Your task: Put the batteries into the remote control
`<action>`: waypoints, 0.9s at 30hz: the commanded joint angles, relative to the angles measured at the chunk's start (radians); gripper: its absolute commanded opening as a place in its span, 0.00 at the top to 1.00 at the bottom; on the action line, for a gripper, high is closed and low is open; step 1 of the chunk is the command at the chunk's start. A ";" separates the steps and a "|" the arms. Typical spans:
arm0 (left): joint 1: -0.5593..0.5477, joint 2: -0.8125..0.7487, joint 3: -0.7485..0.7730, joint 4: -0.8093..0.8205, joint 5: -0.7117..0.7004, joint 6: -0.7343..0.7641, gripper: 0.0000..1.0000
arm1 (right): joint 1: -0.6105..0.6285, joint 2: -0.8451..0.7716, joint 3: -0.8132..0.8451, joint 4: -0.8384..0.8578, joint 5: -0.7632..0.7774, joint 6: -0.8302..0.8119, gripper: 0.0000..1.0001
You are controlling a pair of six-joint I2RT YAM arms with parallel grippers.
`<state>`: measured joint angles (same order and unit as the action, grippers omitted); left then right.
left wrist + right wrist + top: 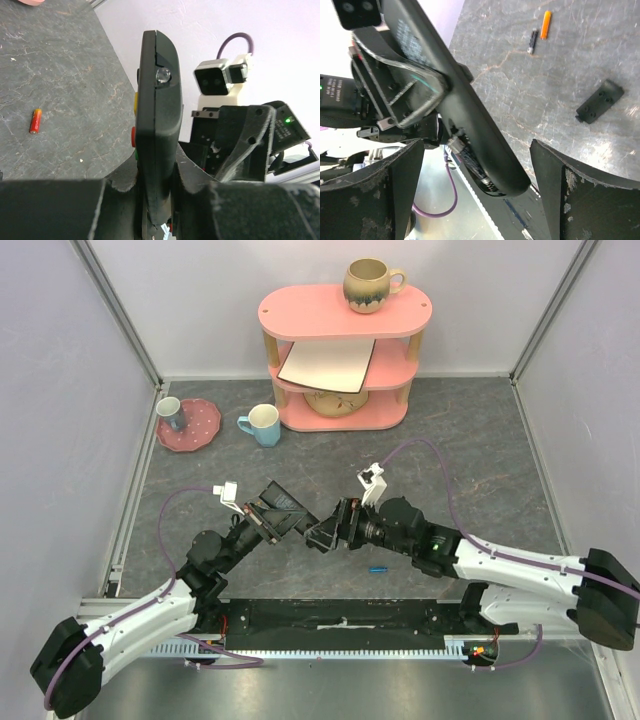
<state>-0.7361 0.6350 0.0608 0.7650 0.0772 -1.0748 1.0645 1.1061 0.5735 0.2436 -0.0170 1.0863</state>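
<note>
From my left wrist camera the remote control (157, 115) shows edge-on only. Its buttons are no more than coloured bumps along the left edge, and its lower end is buried between my own fingers. From above, my two wrists crowd together and cover most of it.

My right wrist camera shows its back. The compartment at the low end stands open, with a spring and what looks like a dark cylinder (471, 164) inside, though I cannot make out clearly what it is. The battery cover (600, 101) lies flat on the table (570, 60), well apart from the remote.

The red-orange battery (546, 24) lies farther off on the table. Just beside it is a thin dark stick (532, 41), too small for me to name. The blue battery (378, 568) lies on the table near my right forearm, on its near side.

My left arm reaches forward and inward from the near left corner. My left gripper (266, 516) is clenched on the remote control and holds it tilted, off the table.

My right arm comes across from the near right, and the two wrists meet at mid-table. My right gripper (475, 150) is spread wide and grips nothing. The remote's open end sits between its fingers (590, 200), with a gap on each side.
</note>
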 commanded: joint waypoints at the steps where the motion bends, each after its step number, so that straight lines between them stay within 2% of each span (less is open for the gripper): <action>1: 0.001 -0.001 0.025 0.068 -0.028 0.032 0.98 | -0.005 -0.068 0.113 -0.093 0.060 -0.124 0.06; 7: 0.001 -0.006 0.020 0.063 -0.031 0.029 0.98 | -0.003 -0.114 0.227 -0.326 0.143 -0.320 0.13; 11: 0.001 -0.001 0.017 0.088 -0.030 0.027 0.98 | -0.003 -0.103 0.230 -0.342 0.170 -0.296 0.13; 19: 0.001 -0.003 0.016 0.128 -0.022 0.032 0.98 | -0.027 -0.077 0.125 -0.160 0.088 -0.132 0.06; 22: 0.001 -0.003 0.013 0.141 -0.024 0.039 0.98 | -0.055 -0.065 0.077 -0.058 0.028 -0.059 0.05; 27: 0.001 -0.003 -0.015 0.194 -0.054 0.044 0.98 | -0.074 -0.032 0.043 0.017 -0.053 0.012 0.04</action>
<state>-0.7361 0.6365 0.0593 0.8436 0.0593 -1.0721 1.0035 1.0569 0.6373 0.1192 0.0143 1.0073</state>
